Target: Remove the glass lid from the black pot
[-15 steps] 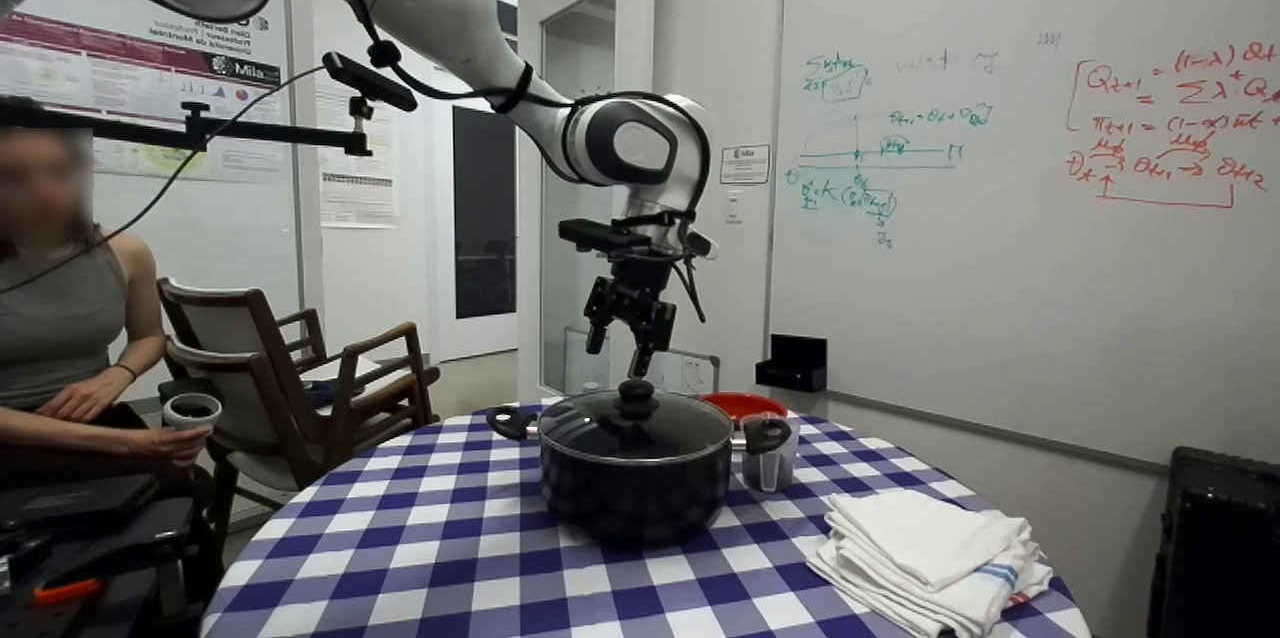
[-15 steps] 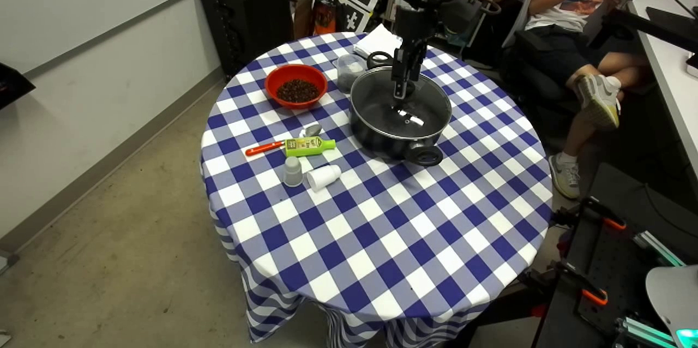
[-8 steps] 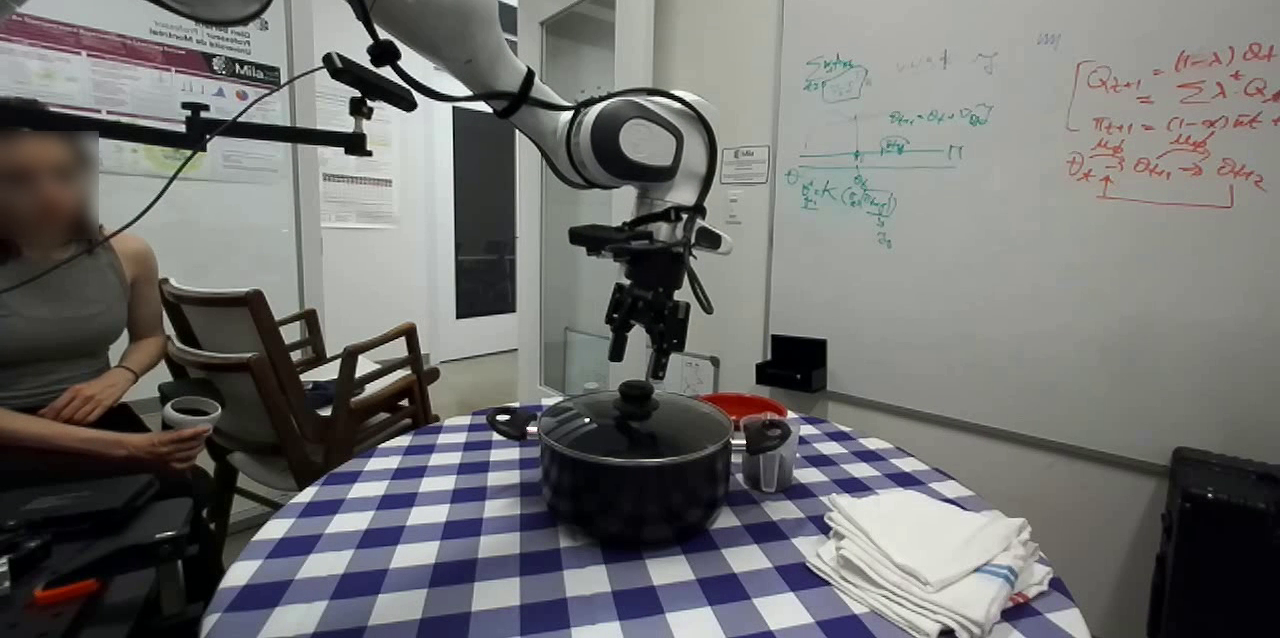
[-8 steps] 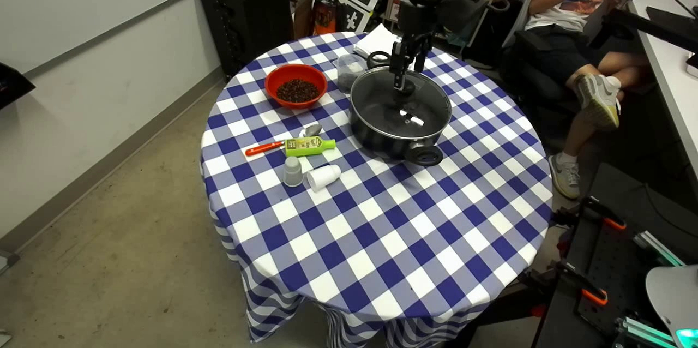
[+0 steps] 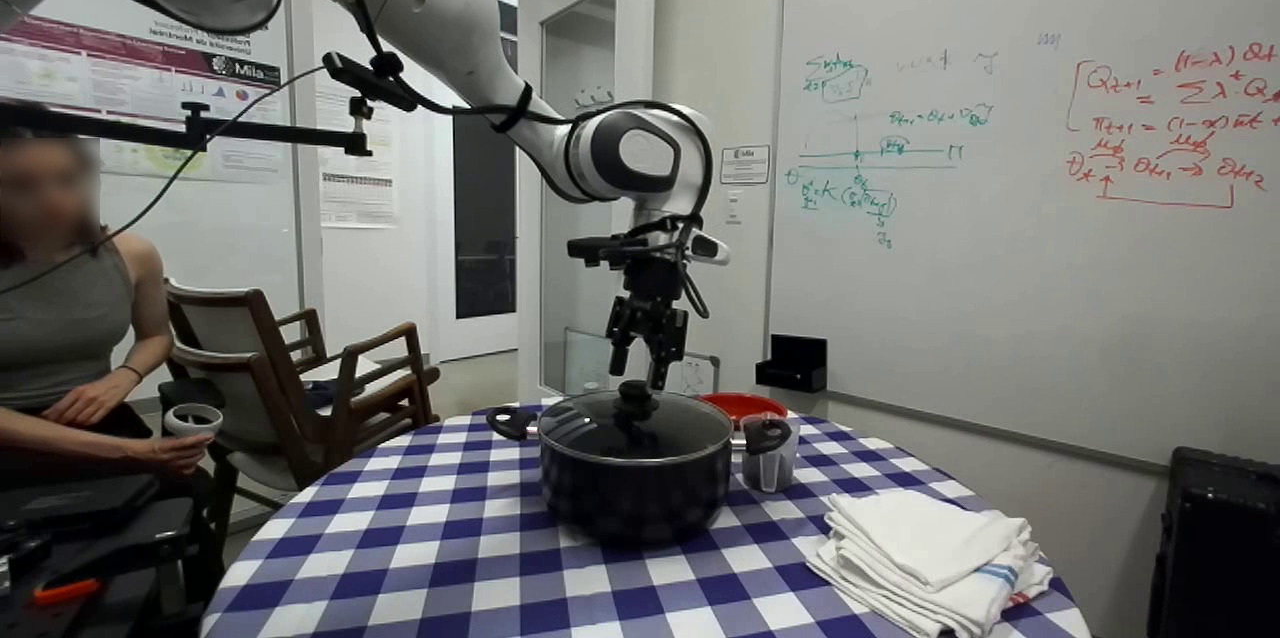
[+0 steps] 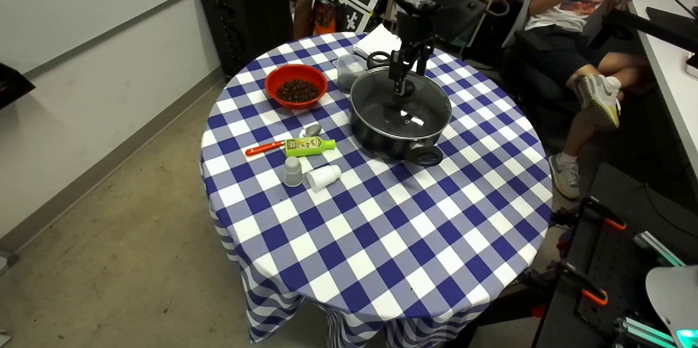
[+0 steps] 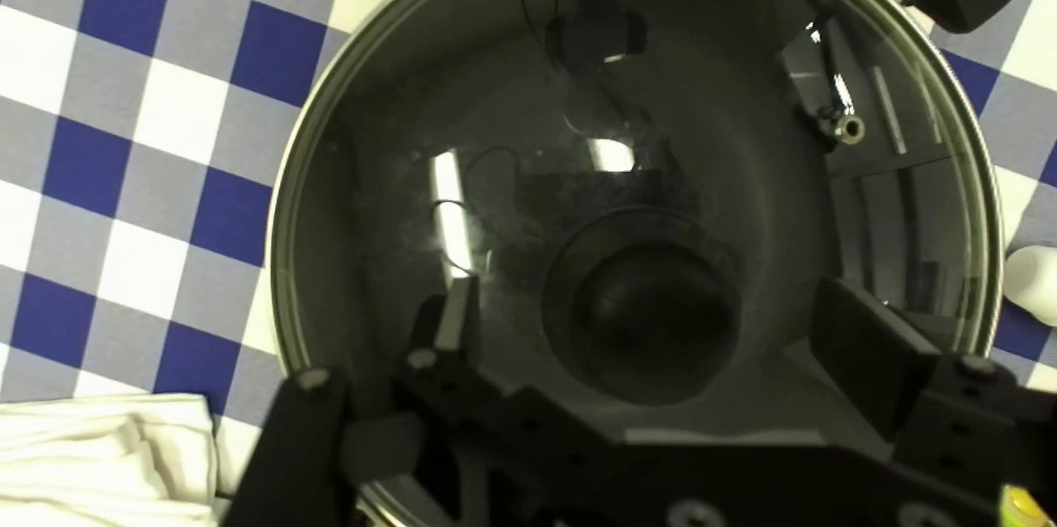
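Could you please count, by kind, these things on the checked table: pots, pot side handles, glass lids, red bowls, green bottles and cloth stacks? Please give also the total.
Black pot: 1
Side handles: 2
Glass lid: 1
Red bowl: 1
Green bottle: 1
Cloth stack: 1
Total: 7

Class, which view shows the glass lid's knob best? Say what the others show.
The wrist view: the knob appears largest and uncovered, framed by the open gripper. Both exterior views show it smaller; in an exterior view a finger partly hides it.
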### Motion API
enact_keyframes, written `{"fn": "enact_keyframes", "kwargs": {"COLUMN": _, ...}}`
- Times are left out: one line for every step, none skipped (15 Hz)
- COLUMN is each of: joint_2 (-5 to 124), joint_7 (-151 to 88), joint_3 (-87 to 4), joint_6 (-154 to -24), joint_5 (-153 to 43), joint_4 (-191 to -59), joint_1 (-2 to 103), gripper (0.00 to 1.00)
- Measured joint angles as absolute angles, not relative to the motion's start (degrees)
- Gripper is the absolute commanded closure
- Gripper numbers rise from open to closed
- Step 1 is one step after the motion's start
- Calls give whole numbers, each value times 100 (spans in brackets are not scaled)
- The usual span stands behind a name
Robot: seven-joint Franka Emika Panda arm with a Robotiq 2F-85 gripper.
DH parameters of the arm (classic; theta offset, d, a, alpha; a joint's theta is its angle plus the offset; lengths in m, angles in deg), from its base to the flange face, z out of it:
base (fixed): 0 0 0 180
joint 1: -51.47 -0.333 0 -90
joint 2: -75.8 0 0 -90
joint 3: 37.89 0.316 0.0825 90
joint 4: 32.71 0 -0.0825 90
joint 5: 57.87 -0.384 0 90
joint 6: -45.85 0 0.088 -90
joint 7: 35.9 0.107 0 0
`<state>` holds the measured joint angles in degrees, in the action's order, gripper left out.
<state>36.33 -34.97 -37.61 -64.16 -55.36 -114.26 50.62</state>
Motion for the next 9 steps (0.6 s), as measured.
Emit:
{"fn": "enact_keyframes", "kwargs": {"joint_2": 3618, "joint_7": -3474, "joint_3": -3762, "joint_6": -6416, "joint_5": -5525, "joint_4": -11426, "joint_1": 5049, "gripper": 0}}
{"fn": "enact_keyframes", "kwargs": {"joint_2": 3604, "joint_7": -3465, "joint_3": -3762, "joint_6": -6416, "joint_5": -5518, "joint_4": -11426, "joint_1": 5041, "gripper": 0}}
{"fn": "enact_keyframes", "kwargs": {"joint_2": 3592, "joint_7": -3463, "joint_3": -3762, "joint_6": -6416, "joint_5": -5516, "joint_4": -11424, "joint_1": 5035, "gripper": 0}}
{"fn": "enact_keyframes", "kwargs": {"joint_2": 3581, "joint_7": -3463, "joint_3": -3762, "joint_6": -6416, "joint_5": -5516, "joint_4": -11422, "joint_1": 5030, "gripper": 0}}
{"fn": "enact_keyframes", "kwargs": {"joint_2": 3567, "joint_7": -3463, "joint_3": -3762, "joint_6": -6416, "joint_5": -5516, "joint_4": -11416, "joint_1": 5026, "gripper": 0}}
{"fn": "enact_keyframes", "kwargs": {"joint_2": 3552, "joint_7": -3463, "joint_3": -3761, "joint_6": -6416, "joint_5": -5516, "joint_4": -11409, "joint_1": 5023, "gripper": 0}}
{"fn": "enact_keyframes", "kwargs": {"joint_2": 3535, "joint_7": -3463, "joint_3": -3761, "joint_6": -6416, "joint_5": -5516, "joint_4": -11398, "joint_1": 5020, "gripper": 0}}
{"fn": "enact_keyframes", "kwargs": {"joint_2": 3519, "joint_7": -3464, "joint_3": -3760, "joint_6": -6416, "joint_5": -5516, "joint_4": -11385, "joint_1": 5018, "gripper": 0}}
{"fn": "enact_keyframes", "kwargs": {"joint_2": 3509, "joint_7": -3465, "joint_3": -3759, "joint_6": -6416, "joint_5": -5516, "joint_4": -11372, "joint_1": 5015, "gripper": 0}}
